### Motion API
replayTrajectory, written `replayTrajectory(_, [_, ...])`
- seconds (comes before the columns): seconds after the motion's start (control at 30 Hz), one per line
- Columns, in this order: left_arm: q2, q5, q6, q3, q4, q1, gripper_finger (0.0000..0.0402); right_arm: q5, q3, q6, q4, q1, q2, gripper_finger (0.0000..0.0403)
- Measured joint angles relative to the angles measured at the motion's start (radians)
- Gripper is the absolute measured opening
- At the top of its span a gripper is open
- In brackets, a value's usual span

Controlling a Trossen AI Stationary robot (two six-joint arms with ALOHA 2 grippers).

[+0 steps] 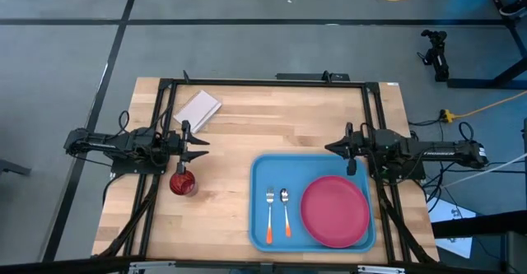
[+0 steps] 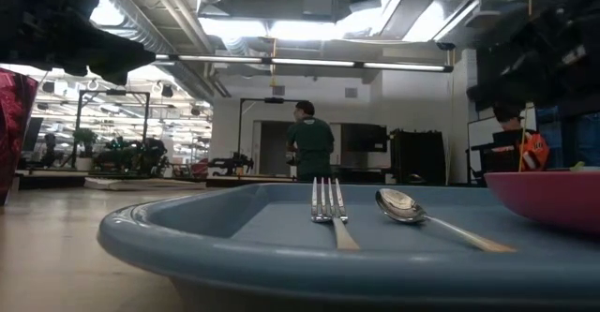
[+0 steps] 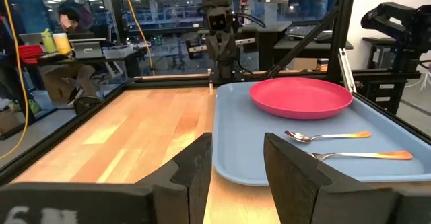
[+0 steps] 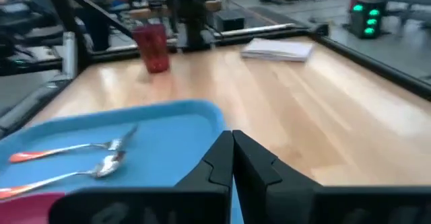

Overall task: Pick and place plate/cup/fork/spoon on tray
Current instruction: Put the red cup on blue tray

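Note:
The light-blue tray (image 1: pixel 262 183) lies at the table's near right. On it rest the pink-red plate (image 1: pixel 334 211), the fork (image 1: pixel 269 212) and, next to it, the spoon (image 1: pixel 285 208), both with orange handle tips. The dark red cup (image 1: pixel 183 182) stands upright on the table left of the tray. My left gripper (image 1: pixel 200 146) is open and empty, just beyond the cup toward the far edge; its fingers (image 3: pixel 195 173) point at the tray (image 3: pixel 236 130). My right gripper (image 1: pixel 331 149) is shut and empty above the tray's far edge; it also shows in the right wrist view (image 4: pixel 232 153).
A small pale pad (image 1: pixel 198 109) lies at the far left of the table. A black frame (image 1: pixel 263 83) runs along the table's edges. Bare wood lies between the cup and the tray. People stand in the room beyond (image 2: pixel 311 143).

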Motion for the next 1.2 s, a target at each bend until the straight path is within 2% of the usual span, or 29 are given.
replayTrajectory(0.1, [0.0,0.0,0.0,0.0,0.0,0.0,0.0127,0.0,0.0,-0.032,0.024,0.002,-0.001,0.0012])
replayTrajectory(0.23, [0.0,0.0,0.0,0.0,0.0,0.0,0.0127,-0.135,0.0,-0.088,0.065,0.002,-0.01,0.0012])
replayTrajectory(0.3, [0.0,0.0,0.0,0.0,0.0,0.0,0.0127,-0.16,0.0,-0.104,0.088,0.002,-0.03,0.0012])
replayTrajectory(0.43, [0.0,0.0,0.0,0.0,0.0,0.0,0.0127,-0.123,0.0,-0.076,0.119,0.002,-0.108,0.0012])
replayTrajectory(0.57, [0.0,0.0,0.0,0.0,0.0,0.0,0.0127,-0.107,0.0,-0.078,0.049,0.002,-0.189,0.0012])
replayTrajectory(1.2, [0.0,0.0,0.0,0.0,0.001,0.0,0.0127,-0.099,0.003,-0.026,0.004,0.002,-0.185,0.0012])
